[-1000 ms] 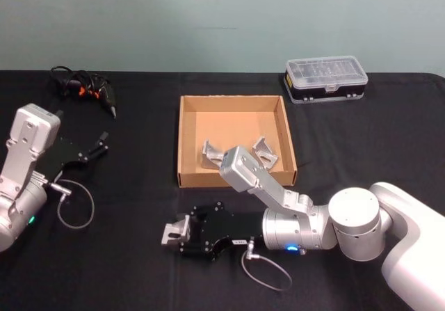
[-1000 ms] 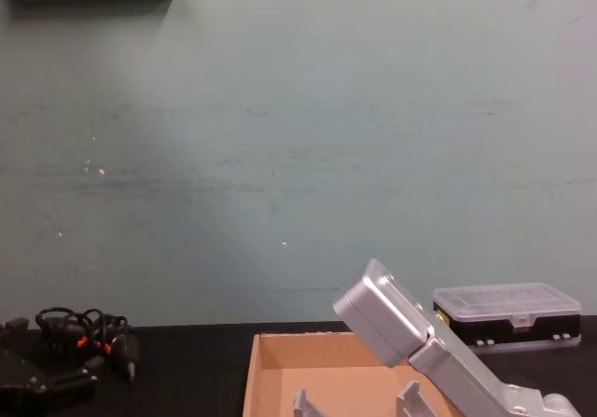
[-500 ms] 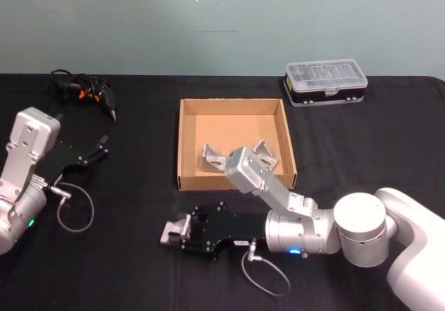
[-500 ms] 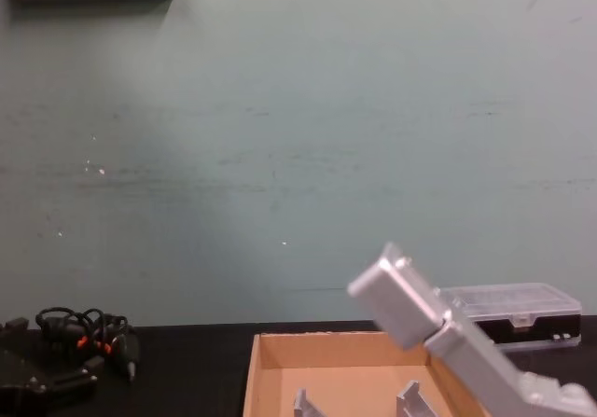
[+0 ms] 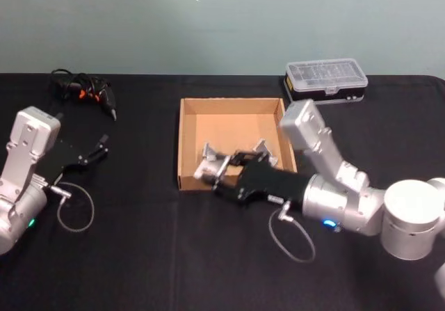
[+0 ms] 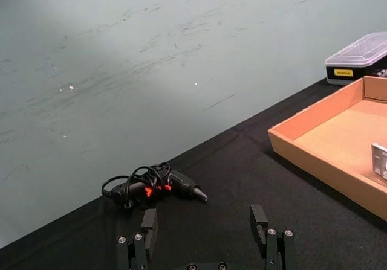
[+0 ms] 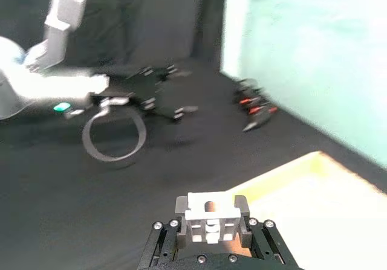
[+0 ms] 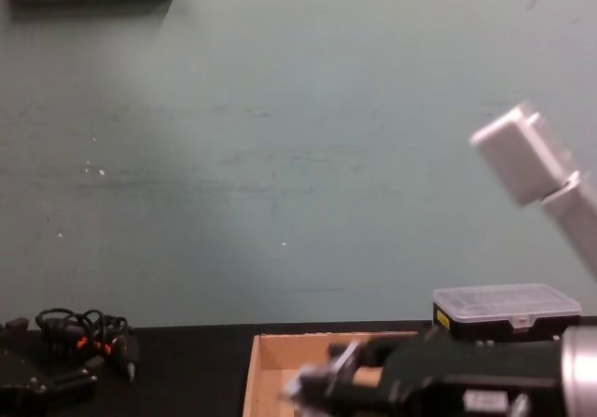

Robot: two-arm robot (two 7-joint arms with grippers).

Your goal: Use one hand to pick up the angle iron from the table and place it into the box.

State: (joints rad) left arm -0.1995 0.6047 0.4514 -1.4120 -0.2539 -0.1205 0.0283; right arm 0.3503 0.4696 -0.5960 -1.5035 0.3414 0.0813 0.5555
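My right gripper (image 5: pixel 214 176) is shut on a silver angle iron (image 5: pixel 206 170) and holds it raised over the front left wall of the tan cardboard box (image 5: pixel 188 126). The right wrist view shows this angle iron (image 7: pixel 210 212) clamped between the black fingers, with the box (image 7: pixel 308 182) just beyond. The chest view shows the right gripper (image 8: pixel 322 380) in front of the box (image 8: pixel 264 366). Two more angle irons (image 5: pixel 264 151) lie inside the box. My left gripper (image 5: pixel 99 148) is held open just above the black table (image 5: pixel 139 255) at the far left, empty.
A clear-lidded plastic case (image 5: pixel 325 80) stands behind the box to the right. A black tool with a coiled cable (image 5: pixel 87 90) lies at the back left. A grey cable loop (image 5: pixel 75 210) hangs beside my left arm, another (image 5: pixel 292 238) under the right one.
My right arm has lifted the angle iron off the table in front of the box and carried it back and up to the box's front left wall. The left arm has stayed put.
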